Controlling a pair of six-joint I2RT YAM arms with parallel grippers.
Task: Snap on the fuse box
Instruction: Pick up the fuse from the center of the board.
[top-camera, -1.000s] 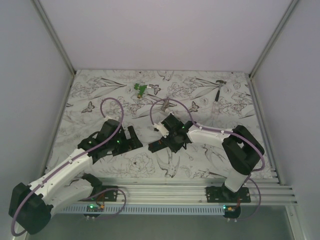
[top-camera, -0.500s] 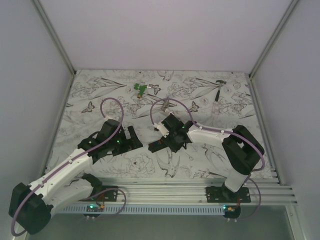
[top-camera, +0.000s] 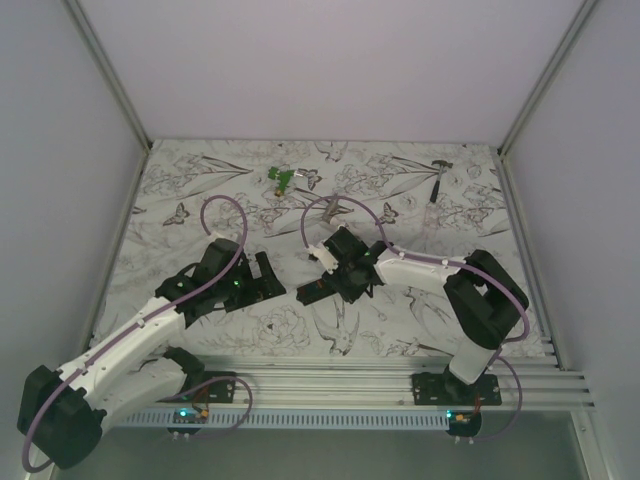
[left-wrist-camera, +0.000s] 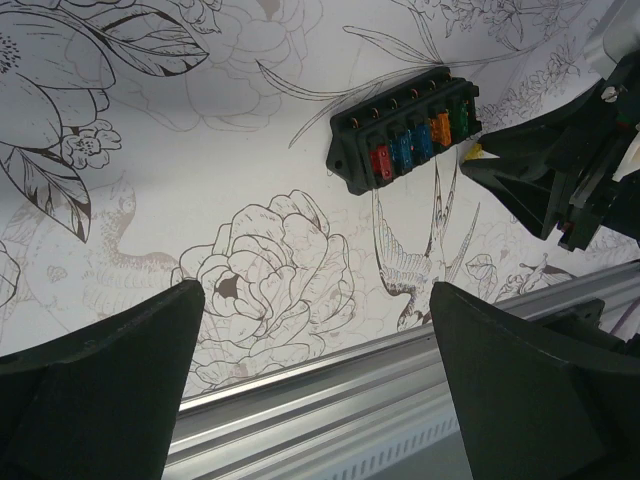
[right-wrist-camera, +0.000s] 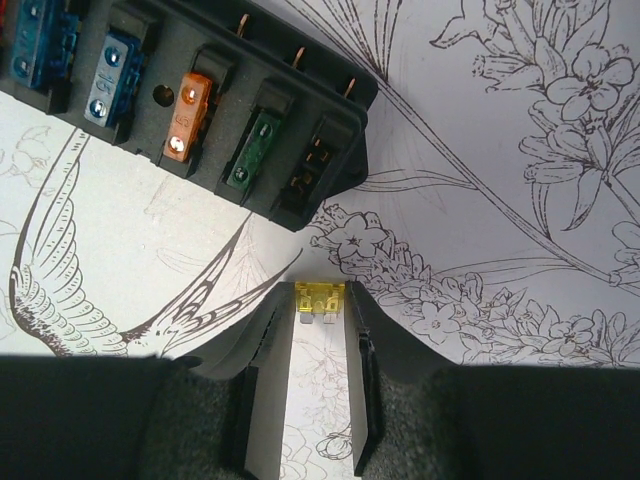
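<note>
We see our right pincer pinching a yellow fuse near the fuse box; our left pincer gapes wide, touching nothing.

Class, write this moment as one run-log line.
left gripper: open | right gripper: pinching yellow fuse | fuse box: end slot empty

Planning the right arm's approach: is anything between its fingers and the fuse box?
Nothing visible: only bare flower-printed table cover lies between the black rectangular plastic fuse box and the small yellow fuse pinched in the right fingers.
</note>
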